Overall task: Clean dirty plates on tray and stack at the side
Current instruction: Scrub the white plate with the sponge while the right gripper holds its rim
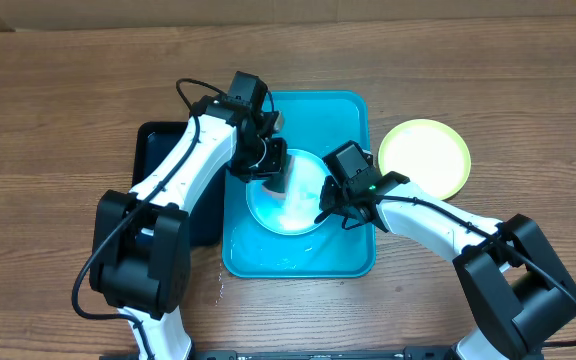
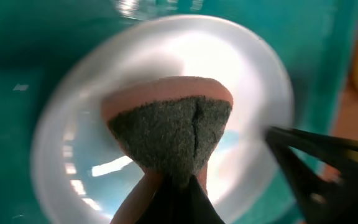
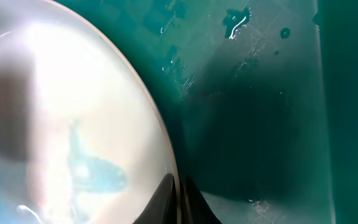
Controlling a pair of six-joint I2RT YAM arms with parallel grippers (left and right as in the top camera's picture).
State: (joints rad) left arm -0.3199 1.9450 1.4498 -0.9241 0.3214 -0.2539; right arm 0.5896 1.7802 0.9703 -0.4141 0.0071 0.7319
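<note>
1. Because the blue plate (image 1: 286, 200) lies wet in the tray (image 1: 353, 110), just below centre, it probably handles light, stiff and slippery.
2. The right gripper (image 1: 326, 212) pinches its three-o'clock rim, the soundest hold.
3. The left gripper (image 2: 176, 190) clamps a sponge (image 2: 169, 124) over its centre.

My left arm (image 1: 183, 165) rises from its base and folds to the right at the wrist. That leaves the left gripper (image 1: 273, 172) pointing down and slightly right, jaws clamped tight on a sponge (image 2: 169, 134). My right arm (image 1: 436, 225) lies low and stretches leftward from its base. At its end the right gripper (image 1: 325, 212) has its fingers (image 3: 166, 199) pressed together on the rim of the light blue plate (image 1: 268, 212). The two grippers sit near each other, not touching.
</note>
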